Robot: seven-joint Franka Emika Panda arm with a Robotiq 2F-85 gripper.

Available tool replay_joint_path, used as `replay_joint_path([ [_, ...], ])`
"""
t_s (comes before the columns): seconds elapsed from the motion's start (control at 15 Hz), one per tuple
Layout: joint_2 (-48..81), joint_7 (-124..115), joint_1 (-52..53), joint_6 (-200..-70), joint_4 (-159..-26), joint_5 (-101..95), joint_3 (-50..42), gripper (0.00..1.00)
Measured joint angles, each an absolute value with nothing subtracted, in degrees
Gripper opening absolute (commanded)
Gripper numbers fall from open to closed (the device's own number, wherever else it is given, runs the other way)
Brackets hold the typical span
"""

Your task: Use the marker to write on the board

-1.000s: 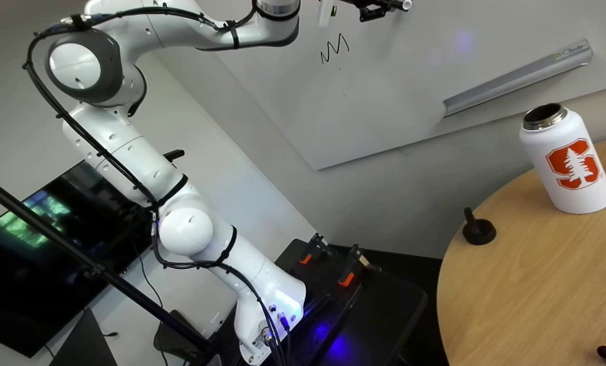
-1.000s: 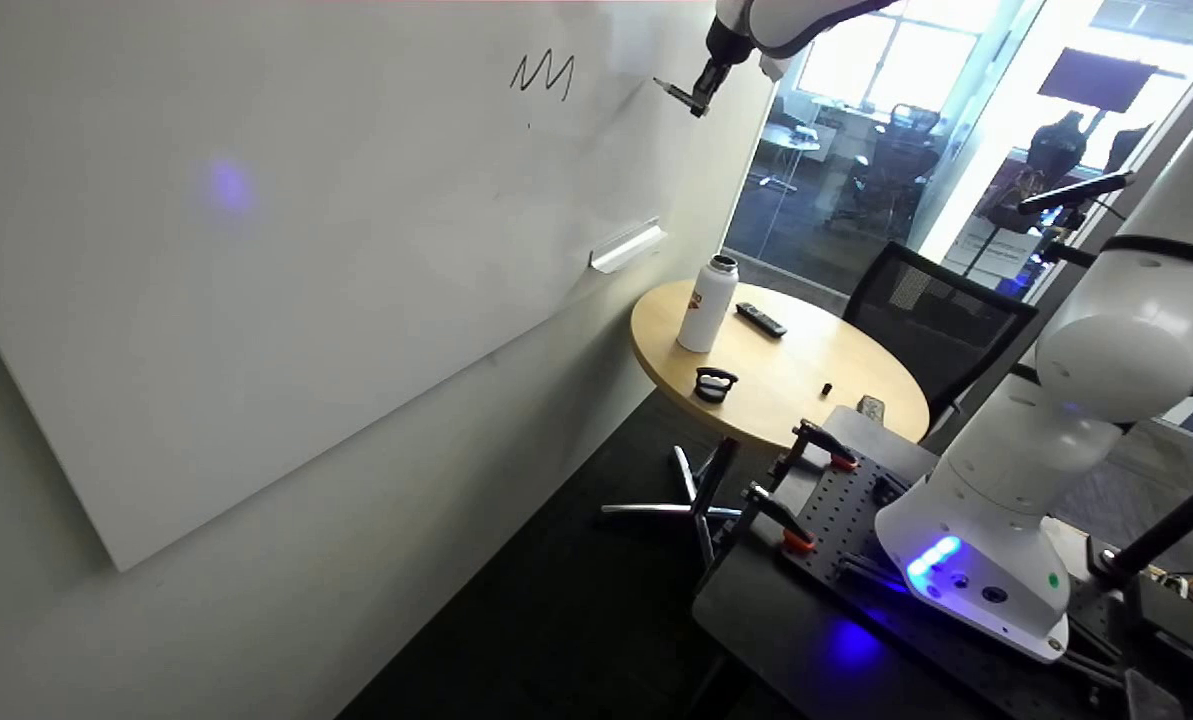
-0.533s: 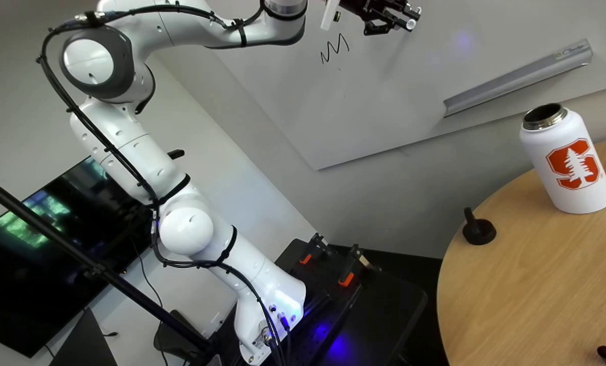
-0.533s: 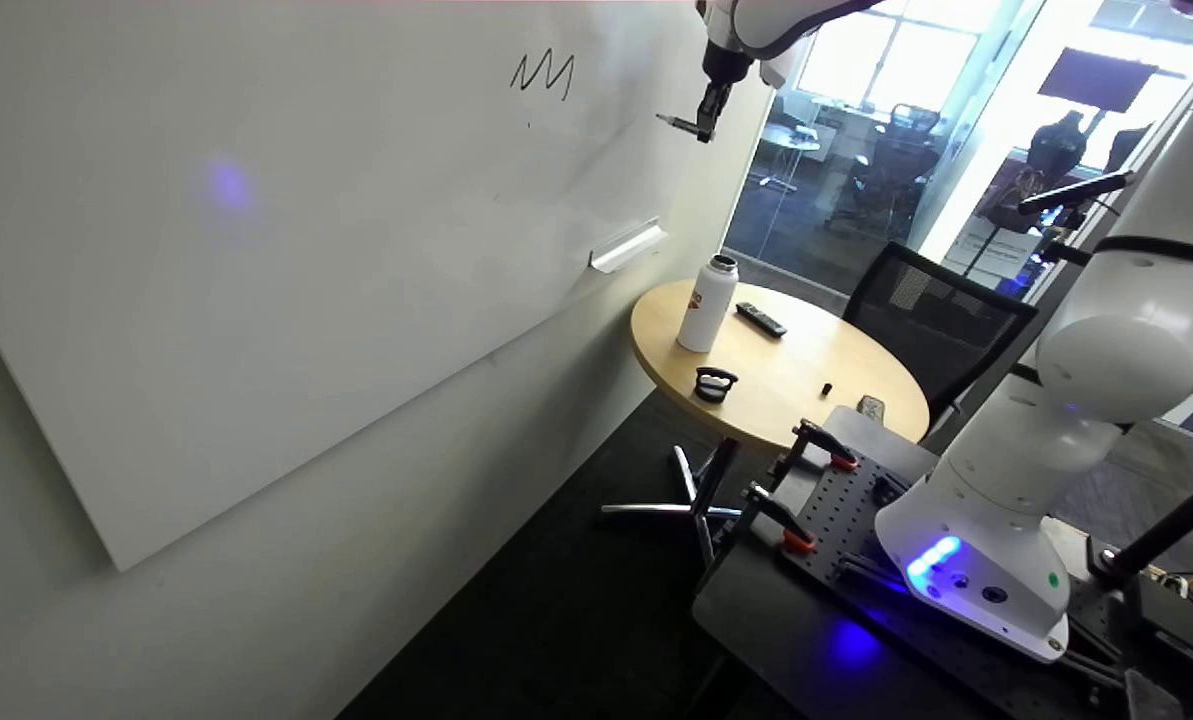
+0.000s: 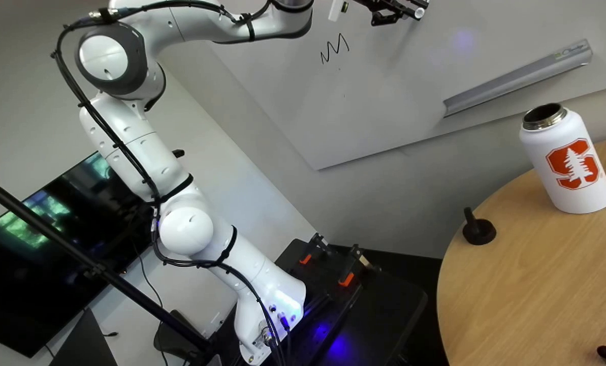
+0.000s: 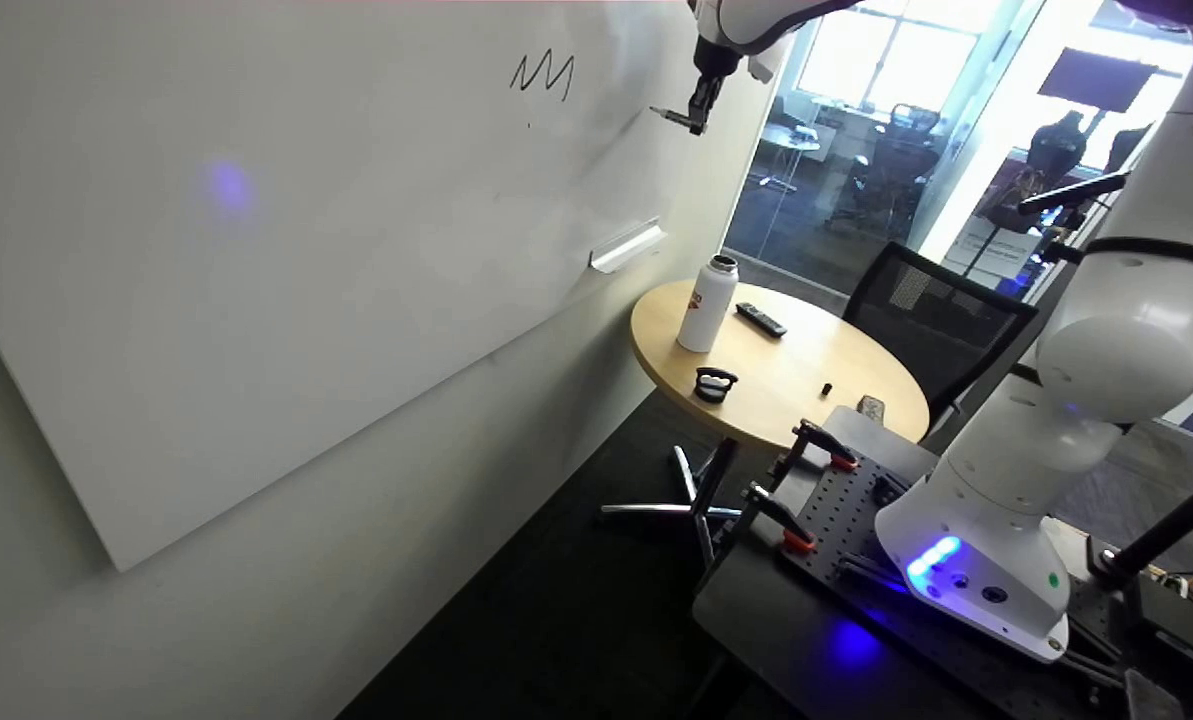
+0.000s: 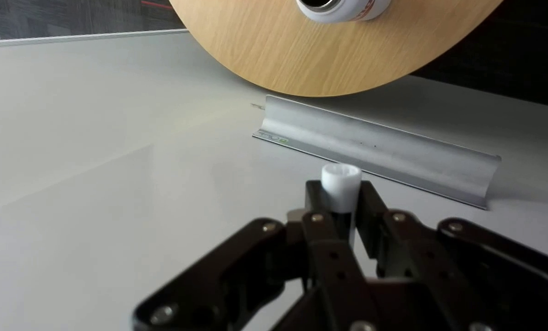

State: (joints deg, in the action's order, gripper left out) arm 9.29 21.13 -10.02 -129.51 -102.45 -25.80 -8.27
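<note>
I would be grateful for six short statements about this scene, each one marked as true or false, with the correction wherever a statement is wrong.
1. The bottle and the remote control are on the table. True.
2. The claw holds the marker. True.
3. The bottle lies on its side. False: it stands upright, uncapped.
4. The board bears a zigzag. True.
5. This zigzag is red. False: it is black.
6. The table has a square top. False: the top is round.
</note>
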Motion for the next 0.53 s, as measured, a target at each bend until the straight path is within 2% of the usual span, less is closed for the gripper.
replay_joint_path([
  [0.53,11.23,21.12,-10.01,-128.20,-99.55,-25.82,-8.32,0.09],
])
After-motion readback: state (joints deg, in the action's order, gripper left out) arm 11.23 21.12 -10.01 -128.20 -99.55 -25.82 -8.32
